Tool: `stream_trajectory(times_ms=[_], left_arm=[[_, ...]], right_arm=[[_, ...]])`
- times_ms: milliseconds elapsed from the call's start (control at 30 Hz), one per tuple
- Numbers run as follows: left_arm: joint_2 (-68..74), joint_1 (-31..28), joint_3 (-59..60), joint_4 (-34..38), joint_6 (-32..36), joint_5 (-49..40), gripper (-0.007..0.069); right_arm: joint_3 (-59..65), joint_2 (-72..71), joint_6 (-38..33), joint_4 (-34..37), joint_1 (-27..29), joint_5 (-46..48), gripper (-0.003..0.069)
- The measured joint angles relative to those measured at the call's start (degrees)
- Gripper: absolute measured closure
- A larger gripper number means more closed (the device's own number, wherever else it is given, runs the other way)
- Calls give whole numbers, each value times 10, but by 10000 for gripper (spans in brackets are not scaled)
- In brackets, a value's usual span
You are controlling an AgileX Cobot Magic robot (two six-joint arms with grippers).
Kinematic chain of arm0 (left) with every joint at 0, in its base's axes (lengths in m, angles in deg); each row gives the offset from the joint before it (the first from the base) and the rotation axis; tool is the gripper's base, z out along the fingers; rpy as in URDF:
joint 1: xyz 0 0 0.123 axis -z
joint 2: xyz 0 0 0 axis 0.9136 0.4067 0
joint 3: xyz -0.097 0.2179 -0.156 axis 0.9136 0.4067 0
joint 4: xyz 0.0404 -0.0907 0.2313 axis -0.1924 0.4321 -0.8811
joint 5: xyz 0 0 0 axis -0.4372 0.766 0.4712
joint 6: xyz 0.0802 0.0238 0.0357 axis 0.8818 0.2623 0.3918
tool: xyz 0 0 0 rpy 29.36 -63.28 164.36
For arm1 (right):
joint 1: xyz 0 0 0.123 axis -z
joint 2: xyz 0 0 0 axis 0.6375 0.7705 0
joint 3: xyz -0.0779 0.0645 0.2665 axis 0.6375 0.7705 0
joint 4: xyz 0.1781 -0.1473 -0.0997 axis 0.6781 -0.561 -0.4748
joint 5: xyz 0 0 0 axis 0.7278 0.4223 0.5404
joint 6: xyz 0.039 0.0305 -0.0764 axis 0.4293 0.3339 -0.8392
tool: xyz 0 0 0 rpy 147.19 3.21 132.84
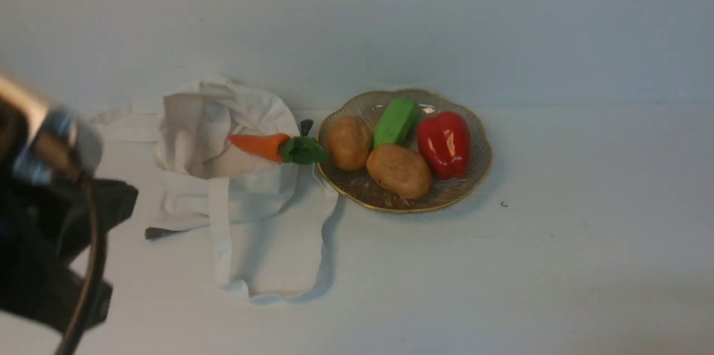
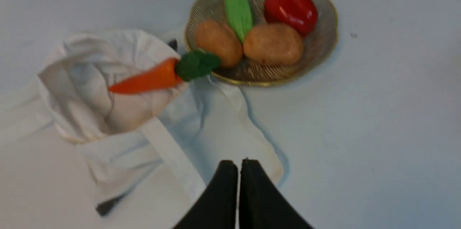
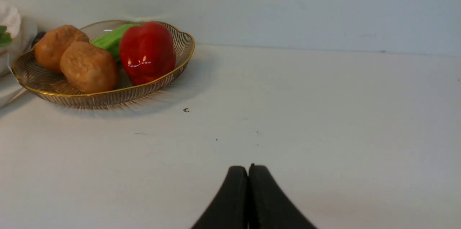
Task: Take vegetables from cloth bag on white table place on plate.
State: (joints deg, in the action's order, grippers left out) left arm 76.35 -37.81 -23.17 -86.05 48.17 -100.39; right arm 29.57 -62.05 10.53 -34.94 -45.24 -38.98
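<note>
Carrot [image 1: 259,145] on bag [image 1: 268,232], beside plate [image 1: 463,187]

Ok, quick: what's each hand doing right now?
Left hand: closed, holding nothing.
Right hand: closed, holding nothing.

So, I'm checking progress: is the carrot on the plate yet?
No, the carrot lies on the cloth bag beside the plate, with only its leafy top by the rim.

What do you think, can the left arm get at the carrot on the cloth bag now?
Probably yes: the carrot lies uncovered atop the cloth bag, nothing between it and the left gripper, whose jaws are shut and must open first.
</note>
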Motion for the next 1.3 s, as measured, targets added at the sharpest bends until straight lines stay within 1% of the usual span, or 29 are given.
stream_trajectory(times_ms=[33,100,133,167,200,267,433,833,900,1133,1167,1300], left_arm=[[-7,0,0,0,0,10,629],[-102,0,110,5,-10,143,629],[-102,0,116,7,-11,143,629],[-124,0,139,11,-13,172,629],[-164,0,178,11,-18,220,629],[-207,0,218,16,-21,253,629],[-274,0,284,17,-24,268,629],[-285,-7,363,18,-25,267,629],[-285,-26,370,22,-25,267,629],[-285,-129,373,28,-25,267,629],[-285,-161,373,28,-25,266,629],[-286,-210,373,28,-25,233,629]], right_arm=[[0,0,0,0,0,0,673],[0,0,0,0,0,0,673],[0,0,0,0,0,0,673],[0,0,0,0,0,0,673],[0,0,0,0,0,0,673],[0,0,0,0,0,0,673],[0,0,0,0,0,0,673],[0,0,0,0,0,0,673],[0,0,0,0,0,0,673],[0,0,0,0,0,0,673],[0,0,0,0,0,0,673],[0,0,0,0,0,0,673]])
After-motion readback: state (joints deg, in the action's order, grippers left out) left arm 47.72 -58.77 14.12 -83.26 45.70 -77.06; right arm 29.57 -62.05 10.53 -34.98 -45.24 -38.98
